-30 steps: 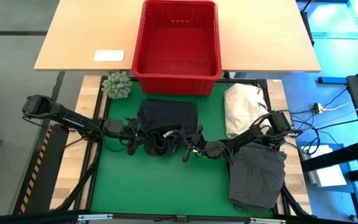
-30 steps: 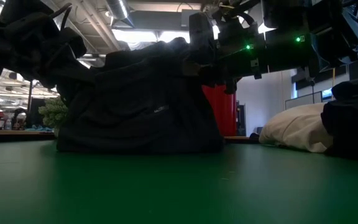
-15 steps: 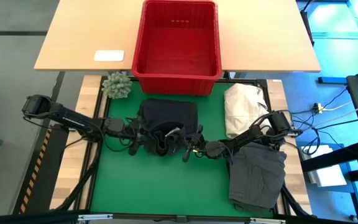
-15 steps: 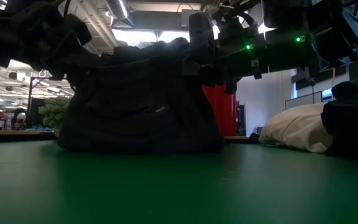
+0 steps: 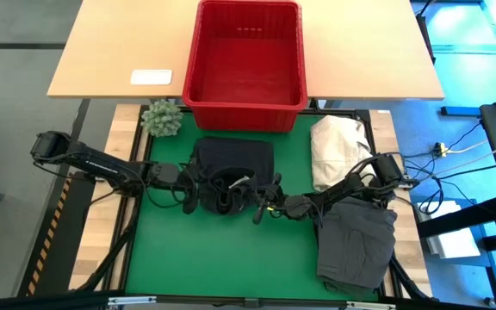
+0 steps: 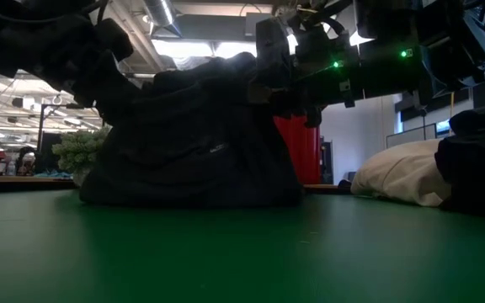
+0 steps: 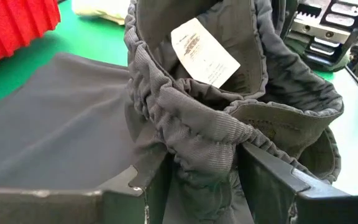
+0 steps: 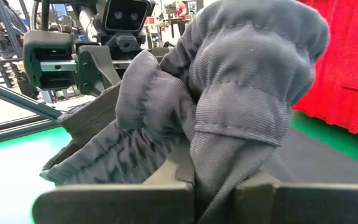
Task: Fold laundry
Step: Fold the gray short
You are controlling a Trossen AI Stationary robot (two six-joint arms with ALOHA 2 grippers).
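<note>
Your left gripper [image 5: 198, 188] sits at the left edge of the dark garment [image 5: 231, 172], and its fingers [image 7: 272, 180] stand spread on either side of the gathered waistband, which runs between them; you cannot tell whether they press the cloth. A white label [image 7: 204, 53] shows inside the waistband just past those fingers.

Your right gripper [image 5: 261, 205] is at the garment's right edge, pressed together and pinching a bunched fold of the ribbed cloth [image 8: 247, 93], which rises above its fingers [image 8: 117, 202]. Between the two grippers the waistband stands up off the worktop, while the rest of the garment lies flat behind it, toward the red basket [image 5: 244, 60].

The garment lies on the green mat [image 5: 213, 258] directly in front of the red basket, near it but not touching. To the right of the garment, also in front of the basket, lies a cream-white cloth heap [image 5: 338, 151]. A dark grey garment [image 5: 357, 241] lies folded farther from the basket, touching the heap's near side, partly under your right arm. A small green plant [image 5: 163, 118] stands just beside the basket's left front corner.
</note>
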